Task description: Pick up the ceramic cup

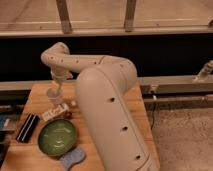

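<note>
The ceramic cup (52, 94) is a small pale cup standing on the far left part of the wooden table (137, 107). My gripper (57, 86) hangs down from the bent cream arm (100, 100) and sits right over the cup, partly covering its rim. I cannot tell whether it touches the cup. The arm's large body covers the middle and right of the table.
A round green plate (57, 137) lies at the front left. A white packet (55, 112) lies between the plate and the cup. A black flat object (27, 127) is left of the plate, and a blue sponge (71, 158) is at the front edge. A dark wall and rail run behind the table.
</note>
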You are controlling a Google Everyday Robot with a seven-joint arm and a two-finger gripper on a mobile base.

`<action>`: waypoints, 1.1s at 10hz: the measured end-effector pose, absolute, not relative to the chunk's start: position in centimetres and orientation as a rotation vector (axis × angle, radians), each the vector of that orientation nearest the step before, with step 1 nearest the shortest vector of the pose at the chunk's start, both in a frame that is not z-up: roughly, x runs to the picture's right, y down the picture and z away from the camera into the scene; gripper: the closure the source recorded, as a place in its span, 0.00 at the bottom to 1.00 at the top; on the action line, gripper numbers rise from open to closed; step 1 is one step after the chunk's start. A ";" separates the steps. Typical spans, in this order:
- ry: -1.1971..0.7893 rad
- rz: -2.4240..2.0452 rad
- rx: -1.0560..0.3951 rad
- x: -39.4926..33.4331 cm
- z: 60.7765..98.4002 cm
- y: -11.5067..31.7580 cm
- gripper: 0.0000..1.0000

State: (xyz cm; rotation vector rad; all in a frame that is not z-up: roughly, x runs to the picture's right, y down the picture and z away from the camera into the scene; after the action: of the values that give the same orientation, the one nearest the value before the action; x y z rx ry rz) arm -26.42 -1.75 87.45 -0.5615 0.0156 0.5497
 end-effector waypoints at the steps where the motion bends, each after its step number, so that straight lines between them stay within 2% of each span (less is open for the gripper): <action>1: 0.017 0.541 -0.573 -27.0 88.0 -1.3 0.20; 3: 0.022 0.530 -0.599 -27.9 89.3 -0.7 0.20; 5: 0.017 0.507 -0.601 -28.6 89.8 -0.2 0.29; 11: -0.048 0.481 -0.569 -28.6 88.7 -0.1 0.93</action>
State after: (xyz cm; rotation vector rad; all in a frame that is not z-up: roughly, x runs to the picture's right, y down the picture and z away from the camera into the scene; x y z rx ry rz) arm -28.62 -0.06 88.73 -0.5695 -0.0483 0.4811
